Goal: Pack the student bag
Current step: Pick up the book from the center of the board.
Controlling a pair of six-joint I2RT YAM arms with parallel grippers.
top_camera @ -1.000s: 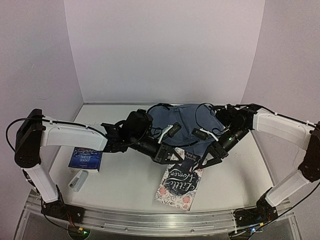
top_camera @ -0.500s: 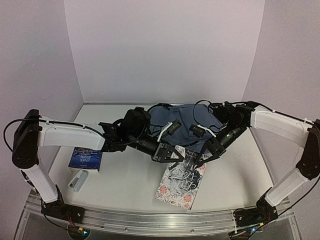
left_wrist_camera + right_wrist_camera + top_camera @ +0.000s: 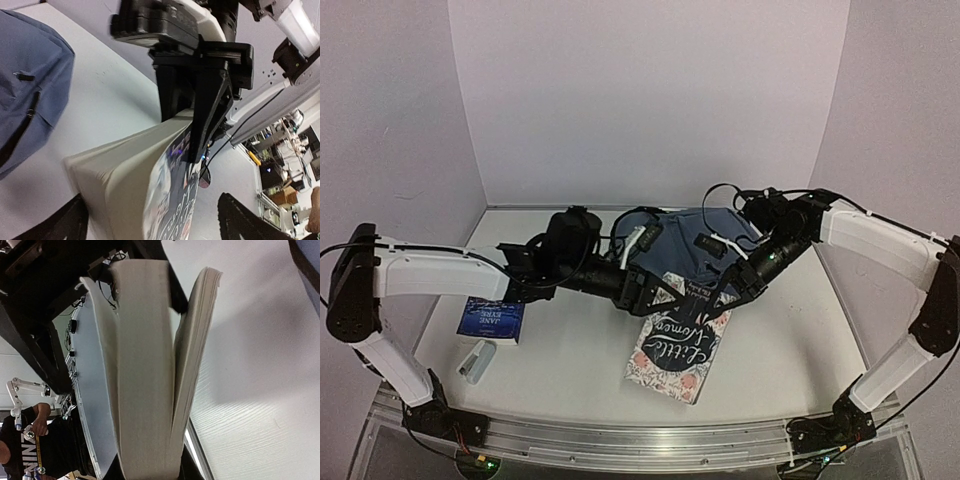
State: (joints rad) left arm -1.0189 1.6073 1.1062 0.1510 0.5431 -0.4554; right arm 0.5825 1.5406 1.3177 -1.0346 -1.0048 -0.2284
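The student bag (image 3: 705,235) lies slate-blue at the back of the table, and its fabric shows at the left of the left wrist view (image 3: 25,75). The "Little Women" book (image 3: 672,345) is in front of it, its far edge raised. My right gripper (image 3: 722,298) is shut on that far edge, and the page block fills the space between its fingers (image 3: 145,465). My left gripper (image 3: 658,297) stands open beside it. The book's pages (image 3: 125,175) sit between its spread fingers (image 3: 70,220), and the right-hand one is well clear of the book.
A blue "Jane Eyre" book (image 3: 490,318) lies at the left. A small white object (image 3: 477,360) rests just in front of it. Pale walls close the table at the back and on both sides.
My left gripper has opened and let go of the book. My right gripper has shut on the book's far edge. The book has shifted slightly towards the back.
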